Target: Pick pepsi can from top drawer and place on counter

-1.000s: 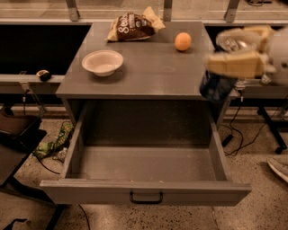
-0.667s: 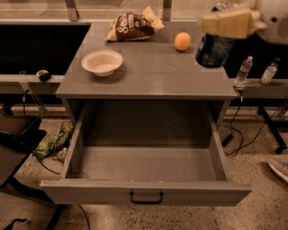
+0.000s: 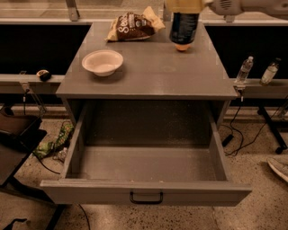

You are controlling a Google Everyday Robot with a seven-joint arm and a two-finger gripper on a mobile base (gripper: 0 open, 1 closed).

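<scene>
The dark blue pepsi can [image 3: 183,27] hangs upright above the far right part of the grey counter [image 3: 153,72], in front of an orange [image 3: 182,46] that peeks out under it. My gripper [image 3: 183,6] comes in from the top right and is shut on the can's top. The top drawer [image 3: 144,188] stands pulled wide open below the counter, its speckled inside bare, with a black handle [image 3: 146,198] on its front panel.
A white bowl [image 3: 102,62] sits on the counter's left side. A brown snack bag [image 3: 134,25] lies at the far edge. Two clear plastic bottles [image 3: 244,71] stand on the right side ledge. Cables and green litter [image 3: 54,143] lie on the floor at left.
My gripper has carried the pepsi can from beside the counter's right edge up and leftward, to above the far right part of the counter over the orange.
</scene>
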